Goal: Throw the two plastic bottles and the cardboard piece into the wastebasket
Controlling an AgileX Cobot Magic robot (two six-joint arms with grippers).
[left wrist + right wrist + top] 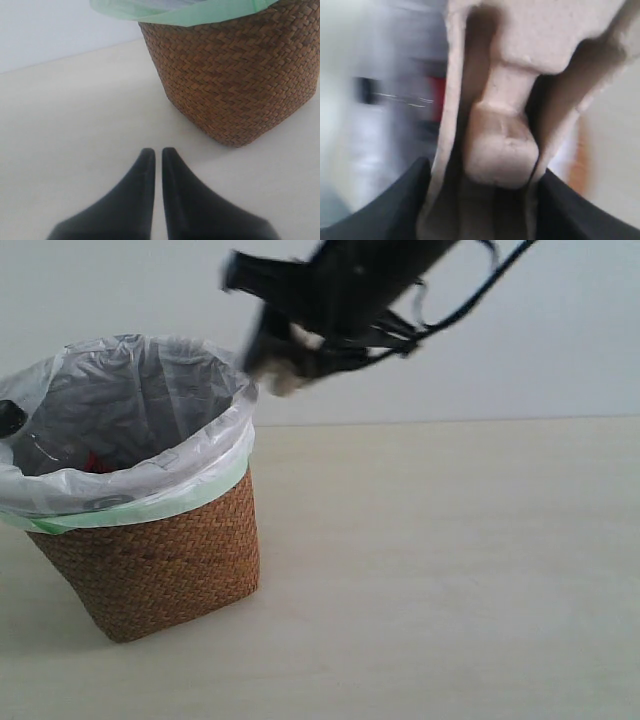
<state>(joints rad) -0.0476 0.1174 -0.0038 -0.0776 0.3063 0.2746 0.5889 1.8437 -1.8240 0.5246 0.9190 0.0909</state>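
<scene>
My right gripper (272, 362) is up in the air just right of the wastebasket (160, 560) rim, at the far-right side of the opening; motion blur in the ext. view, so detail is poor. It's clamped on the cardboard piece (292, 380). In the right wrist cam the black fingers (402, 200) press both sides of the tan pulp tray (502, 150), raised bump facing the lens, jaws parted only by the tray's width.

Wastebasket sits on the pale table (450, 570), left side of scene, white bag liner (150, 490) w/ pale green edge folded over the rim. Inside: black cap (8, 418) at the far-left edge of the opening and a bit of red label (95, 460) lower down, so the long bottle is in there. Can't make out the other bottle.

My left gripper (156, 156) is low over the table, near the basket's woven wall (235, 75) but not touching. Fingers nearly together, thin gap only, nothing between them.
</scene>
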